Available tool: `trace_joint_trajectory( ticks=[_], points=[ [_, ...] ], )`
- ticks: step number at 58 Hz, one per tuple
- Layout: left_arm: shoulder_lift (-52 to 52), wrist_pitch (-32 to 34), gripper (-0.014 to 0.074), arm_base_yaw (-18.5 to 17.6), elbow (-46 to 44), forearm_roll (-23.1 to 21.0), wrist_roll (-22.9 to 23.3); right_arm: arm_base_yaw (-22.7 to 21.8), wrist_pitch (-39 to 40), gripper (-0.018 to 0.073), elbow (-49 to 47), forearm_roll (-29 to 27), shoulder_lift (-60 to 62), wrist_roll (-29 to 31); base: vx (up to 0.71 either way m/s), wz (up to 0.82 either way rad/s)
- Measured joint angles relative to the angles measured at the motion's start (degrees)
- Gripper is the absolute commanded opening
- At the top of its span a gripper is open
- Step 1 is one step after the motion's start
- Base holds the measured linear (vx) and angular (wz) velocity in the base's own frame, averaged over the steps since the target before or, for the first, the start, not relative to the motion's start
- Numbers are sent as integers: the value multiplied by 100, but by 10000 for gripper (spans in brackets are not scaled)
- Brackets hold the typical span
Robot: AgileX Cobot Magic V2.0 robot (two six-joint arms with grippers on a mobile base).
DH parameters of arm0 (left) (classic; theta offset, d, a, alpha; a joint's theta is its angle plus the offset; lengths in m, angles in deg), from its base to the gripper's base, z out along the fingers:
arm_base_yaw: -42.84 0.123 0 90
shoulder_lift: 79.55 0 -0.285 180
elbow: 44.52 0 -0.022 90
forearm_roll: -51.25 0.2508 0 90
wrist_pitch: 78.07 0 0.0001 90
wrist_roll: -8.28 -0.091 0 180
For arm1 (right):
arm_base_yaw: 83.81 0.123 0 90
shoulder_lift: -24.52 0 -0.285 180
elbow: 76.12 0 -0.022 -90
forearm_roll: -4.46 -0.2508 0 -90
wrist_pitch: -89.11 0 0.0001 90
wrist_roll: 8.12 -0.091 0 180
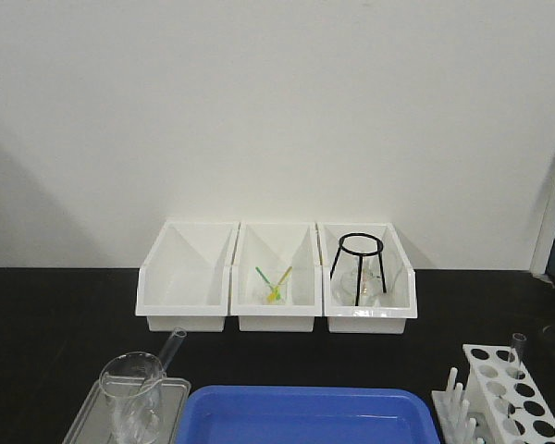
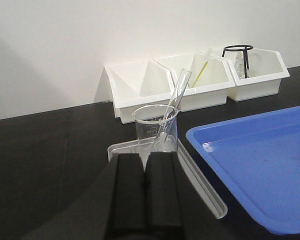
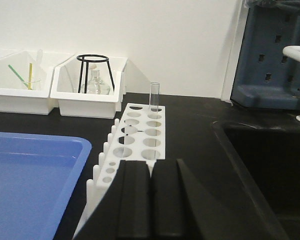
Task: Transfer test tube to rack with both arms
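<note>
black left claw fills the bottom of the left wrist view, its two fingers drawn together with only a thin slit between them and nothing held. just beyond its tips stands a wide clear glass beaker. in it leans the slender clear glass test tube, rounded bottom down inside the beaker, open rim tilted up and away past the beaker's lip. the beaker sits on a shallow pale rectangular tray at the left of the black tabletop.

black right claw is likewise closed on nothing. it sits at the near end of the small white plastic rack, which stands at the right of the tabletop, its upright white pegs along the side toward the big blue plastic tray. a second clear glass tube stands upright in a hole at the rack's far end. the blue tray lies between the pale tray and the rack.

at the back, against the white wall, three white open-front bins stand side by side. the middle one holds green and yellow sticks. the right one holds a black wire tripod and a clear glass flask. right of the rack are a dark sunken sink and a blue-grey pegboard.
</note>
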Motion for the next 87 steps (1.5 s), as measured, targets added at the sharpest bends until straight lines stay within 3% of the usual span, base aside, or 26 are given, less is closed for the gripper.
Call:
trace_joint_trajectory(
  ticks=[41,49,56,59,64,70,77,87],
  points=[
    [0,31,-7,0,0,0,0,0,5,-11,0,0,0,0,1,-1],
    [0,977,-7,0,0,-25,88,0,429,-11,4,0,0,0,0,0],
    [0,2242,-7,0,-157,-272,564,0,1489,-11,-34,-144,0,-109,0,0],
    [0,2453,-7,0,-363,-324,677,0,1599,-11,-245,-271,0,-151,0,0],
    [-7,2328,-7,0,-1058,-337,708,0,1602,-11,-1007,-349,-94,-115,0,0],
    [-386,2033,-7,0,-2298,-337,421,0,1591,-11,-2159,-377,-697,-31,0,-1],
    [-1565,1524,-7,0,-3578,-332,73,0,1513,-11,-3335,-377,-1933,20,0,0],
    [-3131,603,-7,0,-4386,-332,-17,0,1473,-11,-3957,-385,-3251,33,0,0]
  ],
)
